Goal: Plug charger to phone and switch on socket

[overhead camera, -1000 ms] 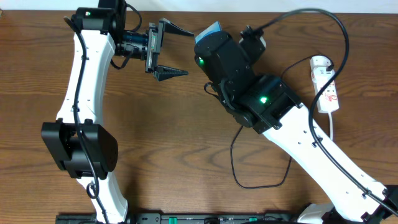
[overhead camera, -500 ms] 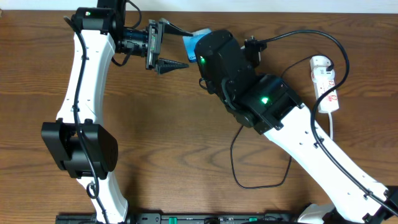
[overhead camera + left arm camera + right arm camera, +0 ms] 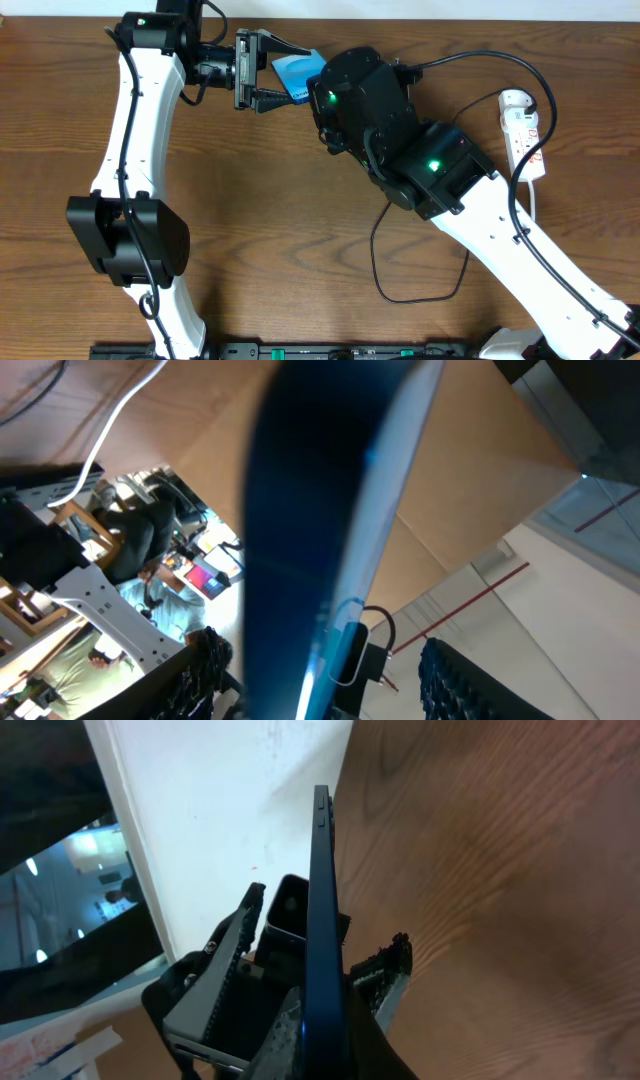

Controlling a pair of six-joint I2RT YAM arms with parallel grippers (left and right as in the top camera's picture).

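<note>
Phone [image 3: 291,68] has moved left, pinched by the right pincer [image 3: 325,950], in between the left pincer [image 3: 297,74]'s spread fingers. If the right one lets go early, it could fall.

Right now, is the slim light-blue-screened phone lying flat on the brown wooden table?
No, the phone is up in the air, clamped in the right pincer.

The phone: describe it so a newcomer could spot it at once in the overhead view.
Look at the far edge of the wooden table, where the two arms meet. Between the left gripper's spread black fingers and the right arm's black wrist sits the phone. It is the only light-blue thing in view.
</note>
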